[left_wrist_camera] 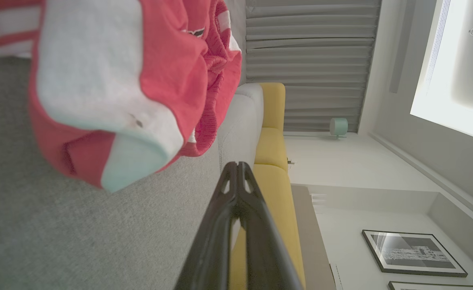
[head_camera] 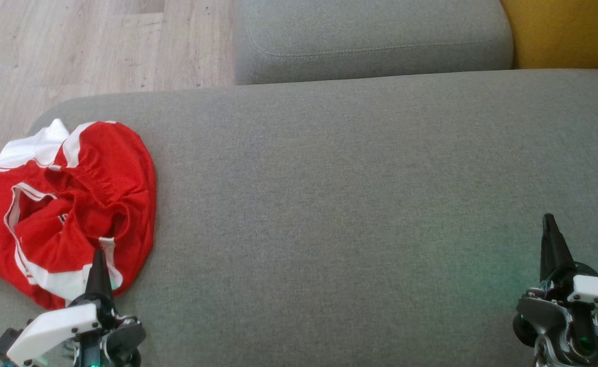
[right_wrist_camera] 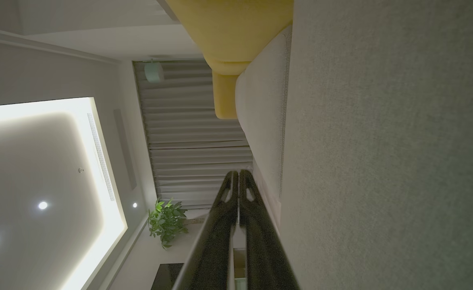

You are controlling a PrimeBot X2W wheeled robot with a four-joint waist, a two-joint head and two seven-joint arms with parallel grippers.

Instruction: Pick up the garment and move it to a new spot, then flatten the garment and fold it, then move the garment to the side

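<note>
The big grey sofa seat [head_camera: 360, 204] lies mostly bare. At its left end sits the garment [head_camera: 75, 204], red with white trim, crumpled in a heap. It looks light, thin and floppy, so I'd pinch a raised fold or the white hem. The left claw [head_camera: 98, 257] is pinched shut and holds nothing at the garment's near edge. The right claw [head_camera: 549, 224], also shut and holding nothing, is well apart.

Cushion [head_camera: 355, 204] seems bare right of the heaped garment [head_camera: 75, 204].
</note>
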